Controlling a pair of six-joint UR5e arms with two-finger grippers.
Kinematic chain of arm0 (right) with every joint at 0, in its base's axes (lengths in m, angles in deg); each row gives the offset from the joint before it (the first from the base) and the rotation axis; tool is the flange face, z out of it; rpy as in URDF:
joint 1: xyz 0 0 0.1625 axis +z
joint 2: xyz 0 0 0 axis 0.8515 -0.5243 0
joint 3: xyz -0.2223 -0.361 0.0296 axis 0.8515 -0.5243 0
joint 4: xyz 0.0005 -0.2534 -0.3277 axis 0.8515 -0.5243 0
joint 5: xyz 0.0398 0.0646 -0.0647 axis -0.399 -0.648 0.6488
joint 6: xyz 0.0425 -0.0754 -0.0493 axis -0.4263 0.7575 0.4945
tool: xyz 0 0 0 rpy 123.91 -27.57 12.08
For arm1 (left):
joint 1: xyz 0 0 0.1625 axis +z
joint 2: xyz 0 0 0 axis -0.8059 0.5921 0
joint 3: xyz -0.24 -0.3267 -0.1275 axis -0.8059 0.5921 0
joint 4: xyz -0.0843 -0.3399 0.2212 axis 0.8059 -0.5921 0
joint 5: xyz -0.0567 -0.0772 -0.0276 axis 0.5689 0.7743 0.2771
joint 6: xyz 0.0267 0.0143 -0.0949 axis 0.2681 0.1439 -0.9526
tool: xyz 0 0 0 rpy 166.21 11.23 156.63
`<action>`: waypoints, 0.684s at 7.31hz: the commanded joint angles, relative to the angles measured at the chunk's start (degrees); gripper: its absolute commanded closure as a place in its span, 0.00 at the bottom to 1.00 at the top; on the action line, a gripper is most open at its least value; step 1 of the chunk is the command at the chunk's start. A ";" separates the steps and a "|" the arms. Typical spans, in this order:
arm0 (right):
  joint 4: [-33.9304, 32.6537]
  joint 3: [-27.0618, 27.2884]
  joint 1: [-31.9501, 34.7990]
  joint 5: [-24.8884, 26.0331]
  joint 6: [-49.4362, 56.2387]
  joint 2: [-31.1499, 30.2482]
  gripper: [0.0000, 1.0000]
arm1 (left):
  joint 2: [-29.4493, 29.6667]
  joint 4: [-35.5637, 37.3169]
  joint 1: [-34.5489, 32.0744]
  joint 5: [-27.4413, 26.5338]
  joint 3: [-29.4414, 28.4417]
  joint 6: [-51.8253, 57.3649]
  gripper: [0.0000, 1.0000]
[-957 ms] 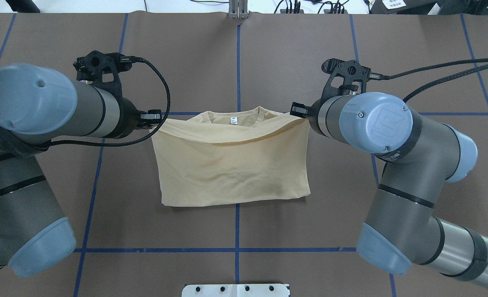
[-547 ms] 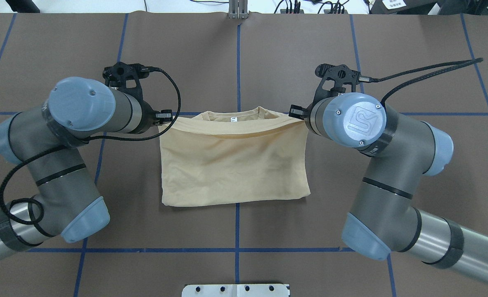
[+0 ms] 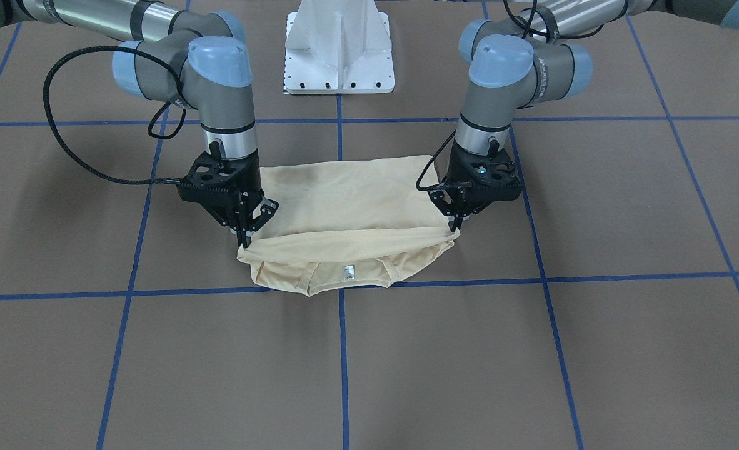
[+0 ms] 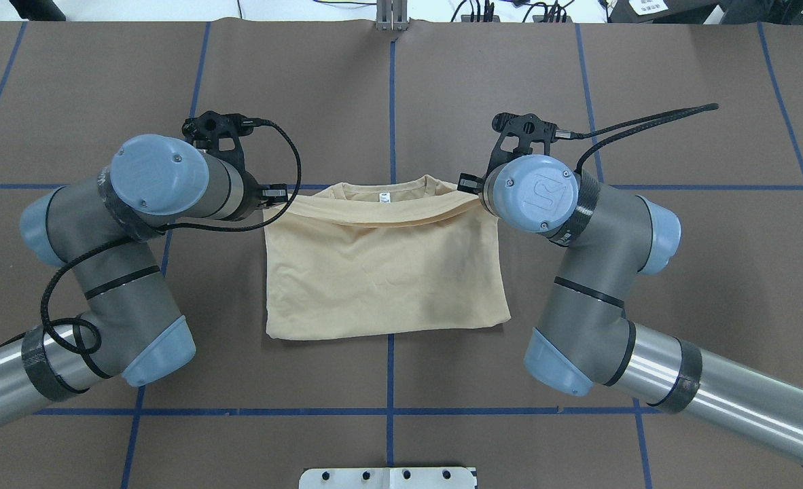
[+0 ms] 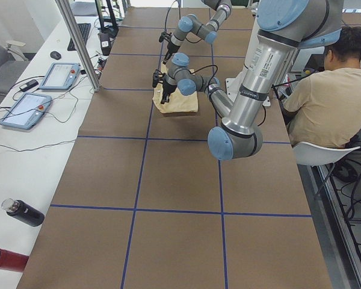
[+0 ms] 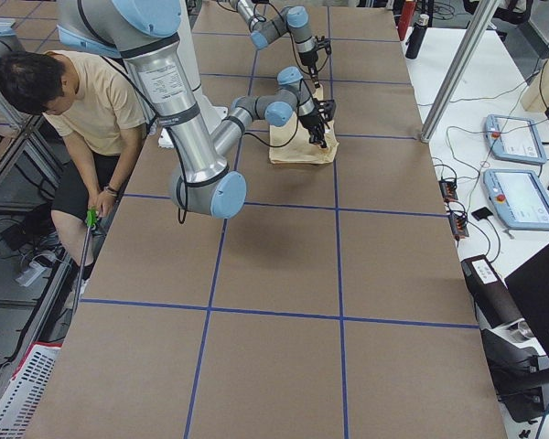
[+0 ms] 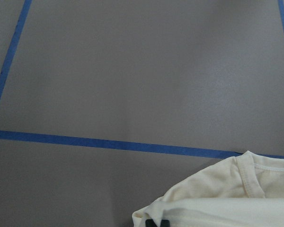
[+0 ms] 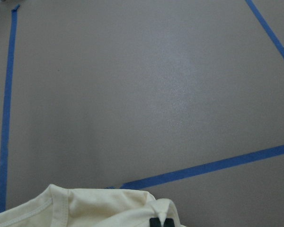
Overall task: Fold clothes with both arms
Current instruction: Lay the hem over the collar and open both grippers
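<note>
Since half a second ago both elbows have tucked in over the tabletop (image 4: pixel 401 102) and the lifted edge has been lowered toward the table, with its held ends a little closer together. Left arm (image 4: pixel 160 175) and right arm (image 4: pixel 537 193) stand about mirror-image, wrists pointing down. The shirt (image 4: pixel 381 278) lies at mid-table, folded back on itself, lower half flat, print out of sight. Left gripper (image 3: pixel 456 226) and right gripper (image 3: pixel 244 240) each hold one end of the lifted edge (image 3: pixel 344 236), jaws clenched on a corner of cloth; both wrist views show a pinch of fabric between the black tips. The edge's long axis runs side to side, strung between the two jaws, slightly slack. The collar (image 4: pixel 388 185) lies just beyond that edge on the side away from the robot, uncovered, the neck label (image 4: pixel 384 197) showing. Neither arm is nearer; each sits at its own corner. My read: the next move is a level lowering of the edge just short of the collar, both sides together, or the fold lands skewed.
</note>
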 commanded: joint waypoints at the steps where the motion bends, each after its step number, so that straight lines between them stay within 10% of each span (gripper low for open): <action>1: 1.25 -1.76 0.39 0.04 1.49 0.09 1.00 | -0.04 -0.34 0.08 0.00 -0.34 0.09 1.00; 2: 1.16 -1.76 0.91 0.04 1.67 0.00 0.20 | -0.30 -0.34 0.08 0.00 -0.34 1.05 0.05; 3: 1.25 -1.15 1.96 -1.00 4.46 0.35 0.00 | -0.47 -0.34 -0.35 0.17 0.88 6.36 0.00; 5: 1.25 0.68 5.56 -9.32 8.51 -0.35 0.00 | -2.48 -0.52 -0.45 0.78 4.65 9.93 0.00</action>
